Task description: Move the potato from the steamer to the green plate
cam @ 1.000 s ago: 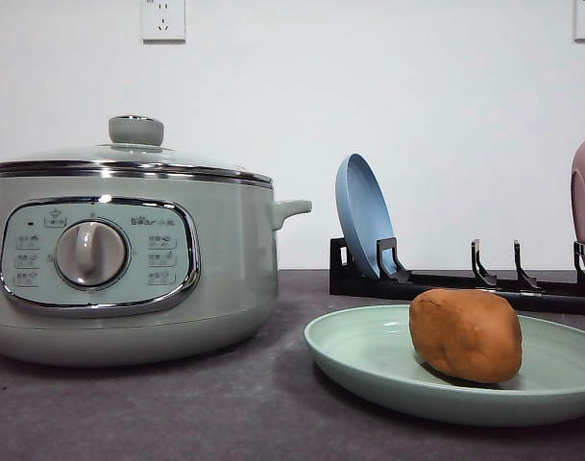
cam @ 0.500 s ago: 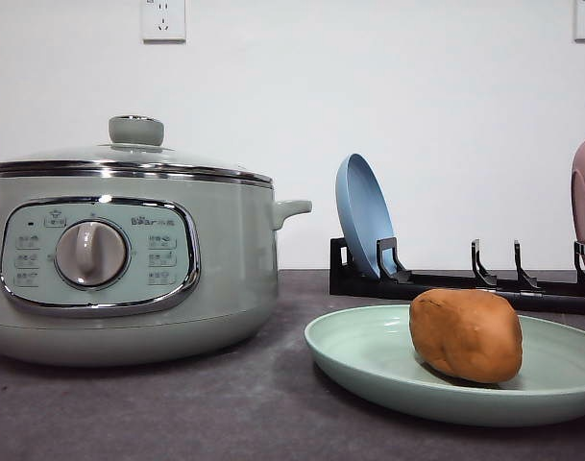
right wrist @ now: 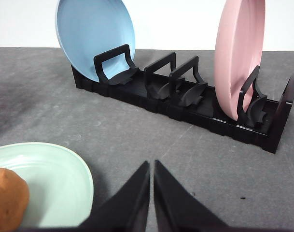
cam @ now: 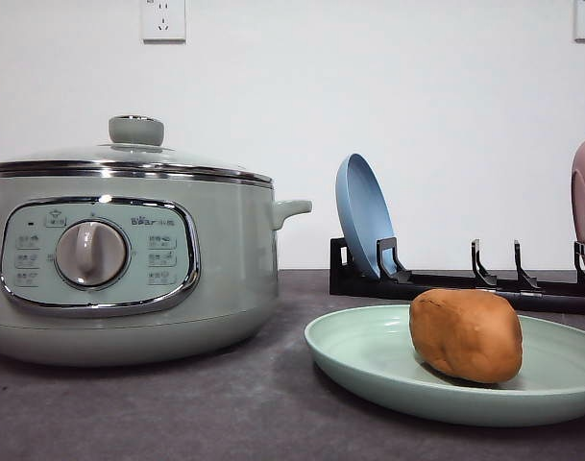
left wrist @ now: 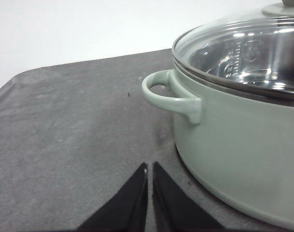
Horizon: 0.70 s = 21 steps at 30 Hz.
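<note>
The potato (cam: 466, 335) was seen lying on the green plate (cam: 369, 357), at the near right of the grey table (cam: 225, 413). The steamer (cam: 129, 259) stood to the left, its glass lid (left wrist: 243, 53) on. Behind the plate, a black rack (cam: 446, 281) held a blue plate (cam: 362, 213) and a pink dish (right wrist: 238, 58) upright. The left gripper (left wrist: 149, 169) and right gripper (right wrist: 151, 166) were each closed to a thin slit, with nothing held.

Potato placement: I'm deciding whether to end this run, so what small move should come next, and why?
Probably none beyond holding both arms clear. The potato sits on the green plate, the steamer has its lid on, and the left gripper and right gripper are shut and empty.
</note>
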Each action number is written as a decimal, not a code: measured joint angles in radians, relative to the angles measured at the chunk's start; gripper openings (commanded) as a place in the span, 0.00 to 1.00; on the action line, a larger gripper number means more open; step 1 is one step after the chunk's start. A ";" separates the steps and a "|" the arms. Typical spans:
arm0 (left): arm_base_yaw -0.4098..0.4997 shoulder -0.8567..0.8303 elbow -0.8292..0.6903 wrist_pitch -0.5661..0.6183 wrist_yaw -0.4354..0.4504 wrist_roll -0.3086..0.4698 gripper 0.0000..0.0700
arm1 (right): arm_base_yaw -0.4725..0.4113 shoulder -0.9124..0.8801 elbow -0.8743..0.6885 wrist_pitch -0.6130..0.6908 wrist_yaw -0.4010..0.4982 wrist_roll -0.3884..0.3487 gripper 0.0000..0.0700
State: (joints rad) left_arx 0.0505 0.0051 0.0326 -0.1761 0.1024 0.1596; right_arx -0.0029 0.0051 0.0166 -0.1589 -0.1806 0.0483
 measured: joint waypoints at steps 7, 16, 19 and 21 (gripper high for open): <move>0.000 0.000 0.000 0.000 0.000 0.000 0.01 | 0.000 0.000 0.000 0.000 0.000 0.000 0.00; 0.000 0.000 0.000 0.000 0.000 0.000 0.01 | 0.000 0.000 0.000 0.000 0.000 0.000 0.00; 0.000 0.000 0.000 0.000 0.000 0.000 0.01 | 0.000 0.000 0.000 0.000 0.000 0.000 0.00; 0.000 0.000 0.000 0.000 0.000 0.000 0.01 | 0.000 0.000 0.000 0.000 0.000 0.000 0.00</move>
State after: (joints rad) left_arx 0.0505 0.0051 0.0326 -0.1761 0.1024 0.1594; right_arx -0.0029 0.0051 0.0166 -0.1589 -0.1806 0.0483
